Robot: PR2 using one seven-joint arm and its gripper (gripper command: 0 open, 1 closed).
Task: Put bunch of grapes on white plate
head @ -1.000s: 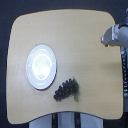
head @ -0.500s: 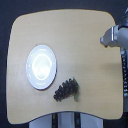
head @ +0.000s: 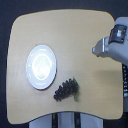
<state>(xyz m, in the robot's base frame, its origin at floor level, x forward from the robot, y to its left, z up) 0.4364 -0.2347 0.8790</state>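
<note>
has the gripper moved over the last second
Yes, slightly. The gripper has crept toward the exterior view's left, farther in over the table from its right edge. The bunch of grapes and white plate have not shifted.

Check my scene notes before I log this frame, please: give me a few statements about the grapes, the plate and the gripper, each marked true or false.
1. The bunch of grapes lies on the table, off the white plate. True.
2. The gripper is holding the grapes. False: it hangs over bare table toward the exterior view's right, well apart from them.
3. The white plate has nothing on it. True.
4. The grapes lie on the far side of the plate from the gripper. False: they sit at the plate's lower right in the exterior view.
5. The table top is light wood coloured. True.
</note>
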